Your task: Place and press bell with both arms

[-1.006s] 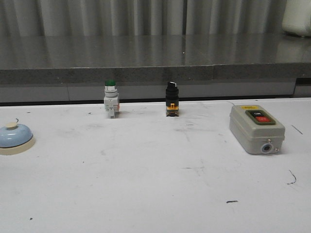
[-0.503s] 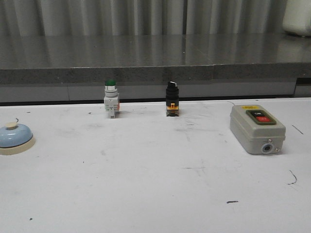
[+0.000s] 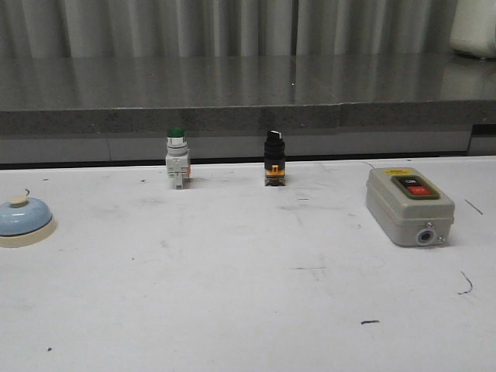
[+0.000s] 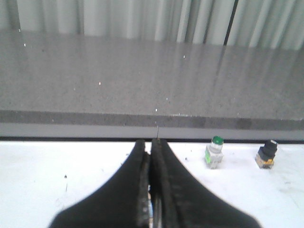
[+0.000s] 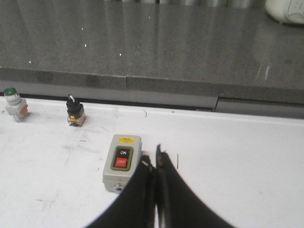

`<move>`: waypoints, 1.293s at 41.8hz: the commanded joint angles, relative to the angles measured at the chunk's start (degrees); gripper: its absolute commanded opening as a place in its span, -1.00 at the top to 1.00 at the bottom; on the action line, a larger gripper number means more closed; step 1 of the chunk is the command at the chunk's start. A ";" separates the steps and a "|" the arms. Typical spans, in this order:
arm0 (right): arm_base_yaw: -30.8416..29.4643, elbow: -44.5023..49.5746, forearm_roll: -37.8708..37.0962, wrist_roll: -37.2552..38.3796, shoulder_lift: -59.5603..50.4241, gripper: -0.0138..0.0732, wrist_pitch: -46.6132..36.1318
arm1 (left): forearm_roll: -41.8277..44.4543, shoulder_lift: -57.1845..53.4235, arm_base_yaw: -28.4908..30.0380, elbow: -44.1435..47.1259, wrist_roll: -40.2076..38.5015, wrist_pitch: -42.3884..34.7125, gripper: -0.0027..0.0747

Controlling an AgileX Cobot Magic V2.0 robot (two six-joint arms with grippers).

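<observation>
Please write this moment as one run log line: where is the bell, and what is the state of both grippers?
bell: far left on table, untouched | left gripper: shut, empty | right gripper: shut, empty, raised above table

Soft, even overhead light is falling across all views, casting only faint shadows. The grey counter (image 3: 248,85) is showing streaky reflections in the upper frame. Both wrist views are looking slightly soft, with dark fingers (image 4: 166,190) blurring at the bottom.
</observation>
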 commanded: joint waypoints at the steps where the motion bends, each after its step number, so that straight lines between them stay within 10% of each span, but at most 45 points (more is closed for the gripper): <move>1: -0.17 -3.97 -0.43 -0.60 4.97 0.84 -2.72 | -0.62 5.08 0.07 -3.12 -0.12 -1.67 0.98; 54: -0.17 -3.95 -0.43 -0.60 18.46 0.84 -2.65 | 0.82 23.19 0.07 -3.02 0.14 0.54 0.98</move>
